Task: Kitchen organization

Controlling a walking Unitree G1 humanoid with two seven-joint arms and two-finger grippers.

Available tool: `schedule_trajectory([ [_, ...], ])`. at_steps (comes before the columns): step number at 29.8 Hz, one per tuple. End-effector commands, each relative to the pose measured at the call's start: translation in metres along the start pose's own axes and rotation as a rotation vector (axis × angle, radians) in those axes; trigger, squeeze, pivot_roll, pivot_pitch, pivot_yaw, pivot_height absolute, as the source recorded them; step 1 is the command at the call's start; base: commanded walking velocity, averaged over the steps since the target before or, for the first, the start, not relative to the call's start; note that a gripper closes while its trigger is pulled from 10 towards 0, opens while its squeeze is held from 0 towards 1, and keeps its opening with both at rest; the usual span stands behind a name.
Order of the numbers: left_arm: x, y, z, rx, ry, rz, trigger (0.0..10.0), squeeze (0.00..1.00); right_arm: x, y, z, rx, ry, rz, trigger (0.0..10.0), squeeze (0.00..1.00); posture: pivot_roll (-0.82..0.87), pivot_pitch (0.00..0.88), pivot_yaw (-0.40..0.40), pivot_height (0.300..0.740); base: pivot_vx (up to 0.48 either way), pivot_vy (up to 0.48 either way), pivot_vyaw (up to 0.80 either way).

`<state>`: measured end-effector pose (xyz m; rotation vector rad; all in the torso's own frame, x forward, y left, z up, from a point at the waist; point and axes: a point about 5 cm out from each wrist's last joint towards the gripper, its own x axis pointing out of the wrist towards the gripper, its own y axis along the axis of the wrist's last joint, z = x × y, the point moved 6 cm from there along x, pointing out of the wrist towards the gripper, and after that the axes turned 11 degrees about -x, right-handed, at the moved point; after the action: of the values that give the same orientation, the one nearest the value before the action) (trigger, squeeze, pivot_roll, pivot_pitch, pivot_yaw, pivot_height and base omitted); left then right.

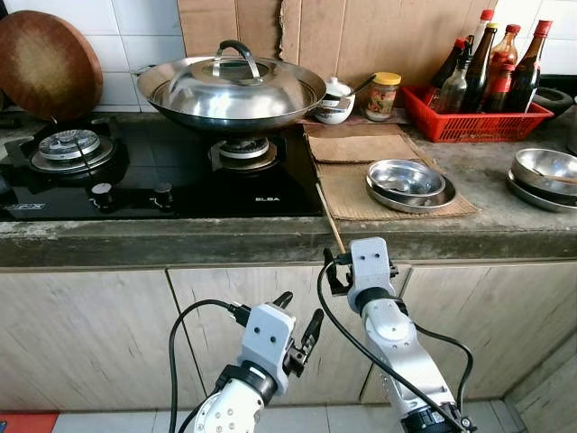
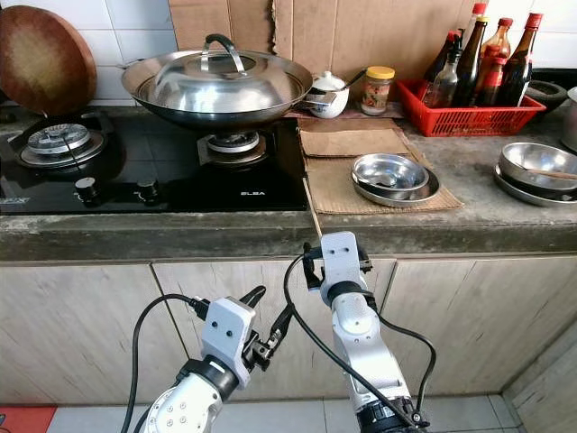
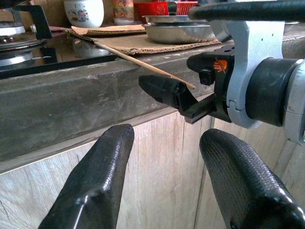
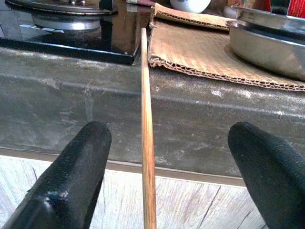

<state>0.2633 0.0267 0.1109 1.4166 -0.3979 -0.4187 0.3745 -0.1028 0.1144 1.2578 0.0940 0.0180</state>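
A thin wooden chopstick (image 1: 330,216) lies on the counter between the black gas stove (image 1: 180,194) and a cardboard mat (image 1: 347,194). Its near end juts past the counter's front edge. My right gripper (image 4: 167,143) is open at that edge, and the chopstick (image 4: 147,119) runs between its fingers without touching either. My left gripper (image 1: 299,313) is open and holds nothing. It hangs lower, in front of the cabinet doors, just left of the right gripper. A stack of steel bowls (image 1: 406,180) rests on the mat.
A lidded wok (image 1: 232,90) sits on the right burner and a round wooden board (image 1: 47,63) leans at the back left. A red basket of bottles (image 1: 473,122), a jar (image 1: 383,95), a white pot (image 1: 335,99) and more steel bowls (image 1: 545,171) stand to the right.
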Motion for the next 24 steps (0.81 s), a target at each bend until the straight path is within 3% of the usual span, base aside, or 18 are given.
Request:
schedule_trajectory([
  [1,-0.0012,0.0067,0.0029,-0.008,-0.010,0.028,10.0,0.00,0.0024,0.0026,-0.0005,0.008,0.003,0.007,2.7,0.00,0.03,0.000,-0.062,0.740,0.000,0.000,0.00],
  [2,-0.0011,0.0066,0.0029,-0.008,-0.011,0.028,10.0,0.00,0.0026,0.0025,-0.0006,0.008,0.004,0.007,2.7,0.00,0.03,0.000,-0.062,0.740,0.000,0.000,0.00],
  [3,-0.0011,0.0065,0.0027,-0.008,-0.010,0.028,10.0,0.00,0.0029,0.0025,-0.0008,0.008,0.005,0.007,0.0,0.00,0.03,0.000,-0.062,0.740,0.000,0.000,0.00],
  [10,-0.0013,0.0060,0.0030,-0.007,-0.010,0.027,10.0,0.00,0.0033,0.0015,-0.0024,0.009,0.014,0.004,0.0,0.00,0.03,0.000,-0.063,0.740,0.000,0.000,0.00],
  [11,-0.0011,0.0062,0.0029,-0.007,-0.010,0.027,10.0,0.00,0.0034,0.0017,-0.0023,0.006,0.016,0.004,1.3,0.00,0.03,0.000,-0.064,0.740,0.000,0.000,0.00],
  [12,-0.0013,0.0057,0.0026,-0.007,-0.008,0.026,10.0,0.00,0.0033,0.0018,-0.0022,0.002,0.015,0.005,9.1,0.00,0.03,0.000,-0.061,0.740,0.000,0.000,0.00],
  [13,-0.0012,0.0058,0.0025,-0.008,-0.008,0.026,10.0,0.00,0.0034,0.0018,-0.0019,0.001,0.014,0.005,10.0,0.00,0.03,0.000,-0.064,0.740,0.000,0.000,0.00],
  [24,-0.0007,0.0132,0.0064,-0.032,-0.029,0.063,10.0,0.00,0.0047,-0.0005,-0.0024,-0.006,0.023,-0.007,10.0,0.00,0.03,0.000,-0.065,0.740,0.000,0.000,0.00],
])
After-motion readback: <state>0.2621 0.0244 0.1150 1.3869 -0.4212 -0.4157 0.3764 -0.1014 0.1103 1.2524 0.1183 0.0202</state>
